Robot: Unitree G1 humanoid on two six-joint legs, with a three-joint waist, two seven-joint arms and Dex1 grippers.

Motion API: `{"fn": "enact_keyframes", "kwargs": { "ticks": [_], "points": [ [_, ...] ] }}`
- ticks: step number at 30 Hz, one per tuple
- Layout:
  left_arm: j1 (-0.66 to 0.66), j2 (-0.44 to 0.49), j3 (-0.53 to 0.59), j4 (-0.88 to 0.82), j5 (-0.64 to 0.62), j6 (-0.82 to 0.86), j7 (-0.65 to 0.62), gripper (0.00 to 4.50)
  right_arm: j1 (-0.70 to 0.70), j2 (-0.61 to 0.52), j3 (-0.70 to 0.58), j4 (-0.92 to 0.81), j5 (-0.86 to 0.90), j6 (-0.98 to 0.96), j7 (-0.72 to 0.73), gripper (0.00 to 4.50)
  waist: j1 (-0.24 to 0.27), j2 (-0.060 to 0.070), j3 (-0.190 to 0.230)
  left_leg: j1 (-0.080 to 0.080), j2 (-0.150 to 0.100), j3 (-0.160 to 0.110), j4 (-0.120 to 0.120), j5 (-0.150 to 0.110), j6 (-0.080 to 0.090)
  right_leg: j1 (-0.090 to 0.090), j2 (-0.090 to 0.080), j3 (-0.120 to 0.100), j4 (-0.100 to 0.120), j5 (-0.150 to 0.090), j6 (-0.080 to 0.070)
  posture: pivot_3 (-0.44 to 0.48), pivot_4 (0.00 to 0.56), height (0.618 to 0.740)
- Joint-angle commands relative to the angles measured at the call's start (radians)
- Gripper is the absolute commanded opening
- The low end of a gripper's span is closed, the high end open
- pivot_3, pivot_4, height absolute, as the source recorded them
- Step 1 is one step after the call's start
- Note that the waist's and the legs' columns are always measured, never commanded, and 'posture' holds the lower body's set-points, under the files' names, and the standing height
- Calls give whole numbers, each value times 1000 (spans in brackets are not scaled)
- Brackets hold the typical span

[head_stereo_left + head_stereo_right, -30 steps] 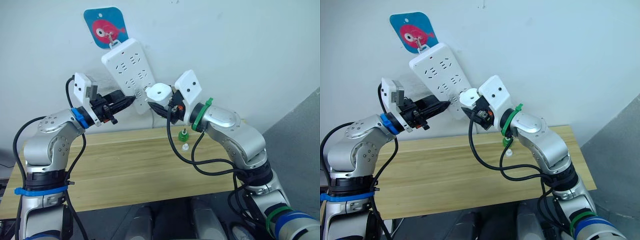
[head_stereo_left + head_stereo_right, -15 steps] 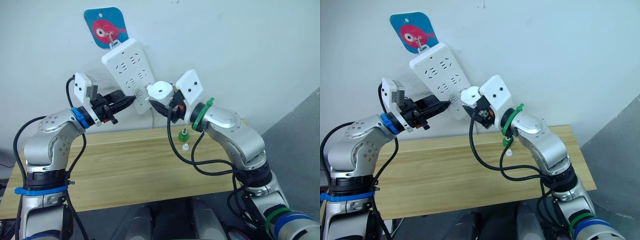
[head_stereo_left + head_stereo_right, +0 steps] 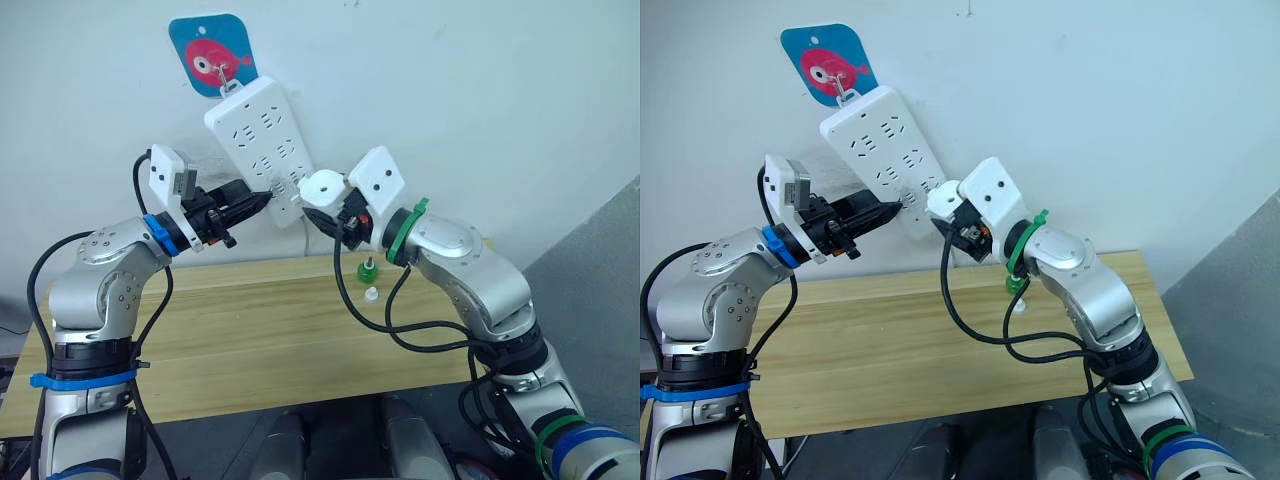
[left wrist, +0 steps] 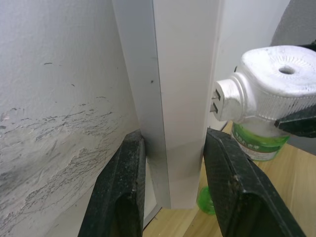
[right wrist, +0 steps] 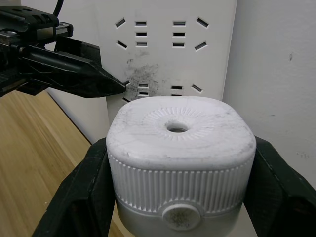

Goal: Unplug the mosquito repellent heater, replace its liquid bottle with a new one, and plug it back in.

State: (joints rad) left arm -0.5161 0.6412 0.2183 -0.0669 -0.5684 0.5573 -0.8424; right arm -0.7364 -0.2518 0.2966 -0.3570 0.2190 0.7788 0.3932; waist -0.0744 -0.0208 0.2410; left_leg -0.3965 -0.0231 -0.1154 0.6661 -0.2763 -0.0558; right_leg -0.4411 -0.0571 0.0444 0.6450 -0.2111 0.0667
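Left eye view, item by item.

1. Power strip (image 3: 262, 150): long, white, multi-socket, hung slantwise on the wall from a hook on a blue fish plaque (image 3: 209, 52). Lower end pinched by the left tool (image 3: 258, 200), fingers (image 4: 123, 187) pressed to front and back, evidently to steady the strip against a push.

2. Mosquito repellent heater (image 3: 321, 187): white, rounded, ribbed, vent hole on top. Clamped between the fingers of the right tool (image 3: 325, 215), held just beside the strip's lower sockets. In the left wrist view its two prongs (image 4: 215, 100) point at the strip's face, close but not yet entered, so far as can be judged. A green-labelled liquid bottle (image 4: 258, 143) hangs fitted beneath it, which suggests the swap is done and re-plugging is the step in hand.

3. Table (image 3: 250, 340): pale wood, below both arms. On it, near the wall, a small green bottle (image 3: 367, 270) and a small clear cap-like piece (image 3: 371, 293), just beside each other; probably the discarded parts.

4. Risk noted: prongs must meet the slots squarely; the hanging strip could swing.
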Motion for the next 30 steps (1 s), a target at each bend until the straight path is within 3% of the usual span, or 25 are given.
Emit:
{"fn": "enact_keyframes", "kwargs": {
  "ticks": [1, 30],
  "points": [
    [-5, 1, -36, -12, 14, -4, -7, 1348, -12, 20, -16, -47, -4, -16, -5, 2992, 0, 0, 0, 0, 0, 0, 0, 0, 0, 0, 0, 0, 0, 0, 0, -83, 222, 740],
    [-2, 2, -36, -15, 12, -4, -8, 1348, -2, 41, -29, -50, -32, -21, -20, 2992, 2, 0, 0, 0, 0, 0, 0, 0, 0, 0, 0, 0, 0, 0, 0, -79, 228, 740]
  ]
}}
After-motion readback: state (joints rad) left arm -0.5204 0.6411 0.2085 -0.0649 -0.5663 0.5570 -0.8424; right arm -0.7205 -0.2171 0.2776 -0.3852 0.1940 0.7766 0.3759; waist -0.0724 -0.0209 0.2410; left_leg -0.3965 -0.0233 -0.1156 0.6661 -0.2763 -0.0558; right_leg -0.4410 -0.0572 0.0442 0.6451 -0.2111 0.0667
